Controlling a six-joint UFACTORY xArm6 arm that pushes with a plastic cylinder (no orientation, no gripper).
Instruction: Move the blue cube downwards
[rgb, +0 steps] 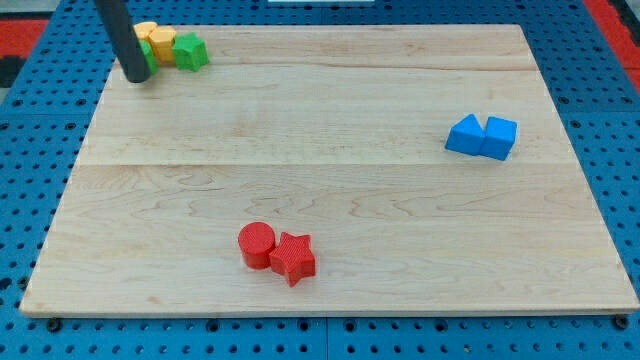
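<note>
The blue cube (499, 137) sits near the board's right edge, touching a blue triangular block (464, 135) on its left. My tip (137, 77) is at the view's top left, far from the blue cube, just left of a cluster of yellow and green blocks. The rod rises out of the view's top.
A yellow block (158, 41), a green block (147, 52) partly behind the rod and a green star-like block (190, 52) cluster at the top left. A red cylinder (256, 244) and a red star (293, 257) touch at the bottom centre. The wooden board (330, 190) lies on a blue pegboard.
</note>
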